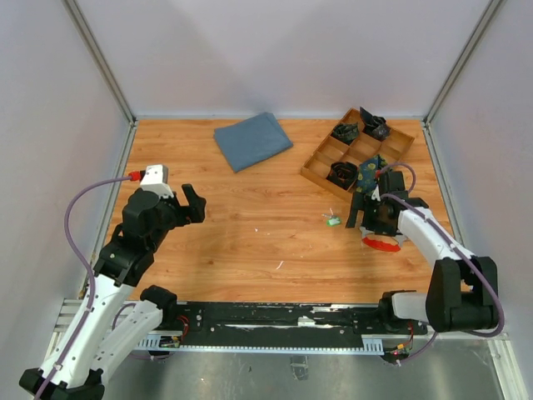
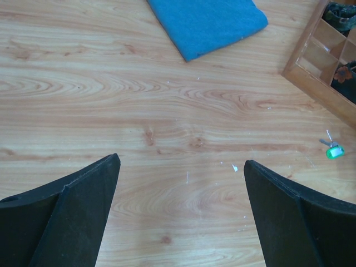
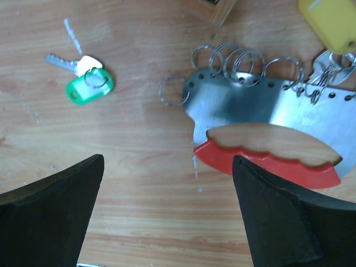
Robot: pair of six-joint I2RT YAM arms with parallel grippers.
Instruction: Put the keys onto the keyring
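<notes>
The left gripper [image 2: 181, 161] is held open and empty above the table [image 2: 167, 83]. The right gripper [image 3: 168, 160] is also spread, nothing gripped. The red keyring [image 3: 250, 165] is seen by its right finger. Farther left, a key [image 3: 60, 62] is laid touching a green tag [image 3: 89, 86].

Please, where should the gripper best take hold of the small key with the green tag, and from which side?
Probably the green tag, from straight above, closing across its narrow width. The silver key lies flat on the table and looks too thin to pinch; the tag looks thicker, with parallel long sides.
</notes>
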